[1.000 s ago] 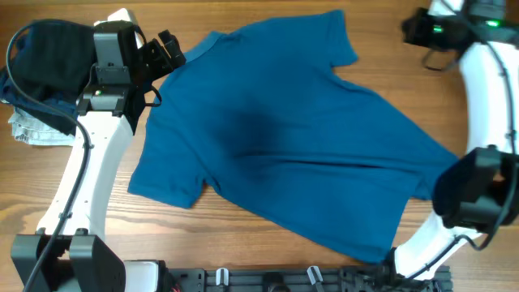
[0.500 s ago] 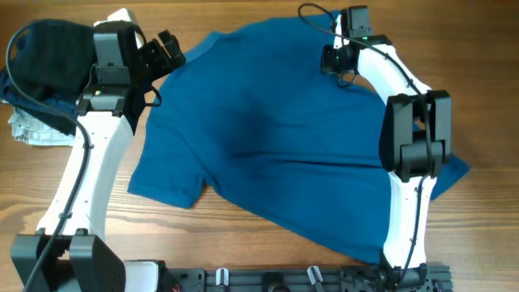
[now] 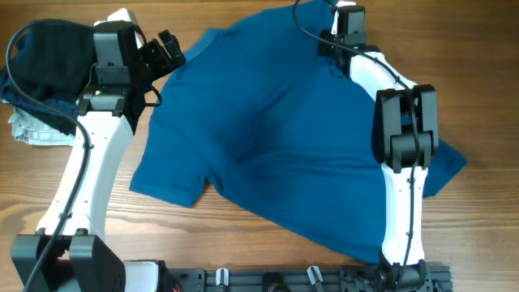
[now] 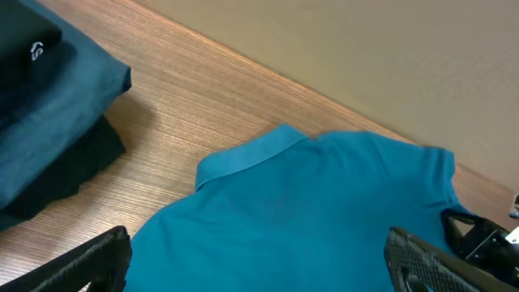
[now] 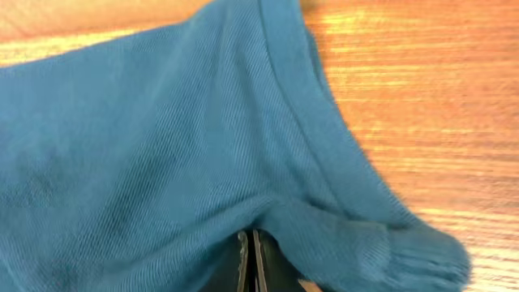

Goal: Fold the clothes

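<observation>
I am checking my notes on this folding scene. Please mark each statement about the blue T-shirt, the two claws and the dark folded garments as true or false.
1. The T-shirt lies spread on the wooden table. True.
2. The left claw is shut. False: it stands wide open and holds nothing.
3. The right claw is shut at the sleeve, where the fabric bunches. True.
4. The folded dark garments lie on top of the T-shirt. False: they lie beside it, with bare table between.
</observation>
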`<state>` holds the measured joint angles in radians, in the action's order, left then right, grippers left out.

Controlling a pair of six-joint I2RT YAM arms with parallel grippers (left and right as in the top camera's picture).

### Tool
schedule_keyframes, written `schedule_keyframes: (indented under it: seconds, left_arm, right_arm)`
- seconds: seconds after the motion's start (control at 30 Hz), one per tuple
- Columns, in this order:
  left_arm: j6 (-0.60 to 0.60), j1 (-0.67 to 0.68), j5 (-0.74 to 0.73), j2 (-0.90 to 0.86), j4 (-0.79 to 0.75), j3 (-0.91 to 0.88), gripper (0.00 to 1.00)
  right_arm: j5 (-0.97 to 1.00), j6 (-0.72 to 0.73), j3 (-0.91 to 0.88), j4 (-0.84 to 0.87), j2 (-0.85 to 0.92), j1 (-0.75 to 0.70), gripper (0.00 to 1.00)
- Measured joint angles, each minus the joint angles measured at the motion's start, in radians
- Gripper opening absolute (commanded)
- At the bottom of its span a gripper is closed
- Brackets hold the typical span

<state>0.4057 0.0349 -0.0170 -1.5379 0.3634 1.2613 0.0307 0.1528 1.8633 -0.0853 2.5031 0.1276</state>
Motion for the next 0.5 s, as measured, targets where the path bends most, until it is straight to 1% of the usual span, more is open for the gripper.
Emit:
schedule_keyframes:
  seconds: [0.03,0.07,0.1,0.13,0.17,0.23,0.3,0.33,0.37,0.43,0.47,0.5]
  left_arm:
    - [0.0,0.0,0.0,0.0,0.0,0.0,1.0]
    - [0.0,0.0,0.0,0.0,0.0,0.0,1.0]
    - [0.0,0.0,0.0,0.0,0.0,0.0,1.0]
    - [0.0,0.0,0.0,0.0,0.001,0.0,1.0]
    - [0.0,0.0,0.0,0.0,0.0,0.0,1.0]
    - [0.0,0.0,0.0,0.0,-0.001,0.0,1.0]
    - [0.0,0.0,0.0,0.0,0.0,0.0,1.0]
    - [0.0,0.0,0.0,0.0,0.003,0.0,1.0]
    - [0.0,0.0,0.0,0.0,0.002,0.0,1.0]
    - [0.0,0.0,-0.001,-0.001,0.003,0.0,1.0]
    - [0.0,0.0,0.0,-0.001,-0.003,0.0,1.0]
    - [0.0,0.0,-0.002,-0.001,0.0,0.0,1.0]
  right_arm:
    - [0.007,-0.011,0.026,-0.034,0.001,0.0,0.18]
    - [0.024,-0.021,0.058,-0.071,0.001,0.0,0.41]
    - [0.058,-0.026,0.103,-0.114,0.001,0.0,0.46]
    - [0.089,-0.024,0.133,-0.161,-0.01,0.0,0.47]
    - [0.128,-0.021,0.142,-0.259,-0.061,0.0,0.42]
    - [0.149,-0.008,0.15,-0.418,-0.14,-0.005,0.34]
    - [0.162,0.028,0.159,-0.619,-0.293,-0.019,0.33]
    - [0.157,0.035,0.169,-0.752,-0.389,-0.038,0.27]
    - [0.148,0.043,0.178,-0.875,-0.466,-0.062,0.27]
    - [0.142,0.048,0.185,-1.01,-0.521,-0.09,0.26]
    - [0.134,0.05,0.185,-1.071,-0.535,-0.106,0.2]
    - [0.113,0.052,0.185,-1.144,-0.542,-0.134,0.08]
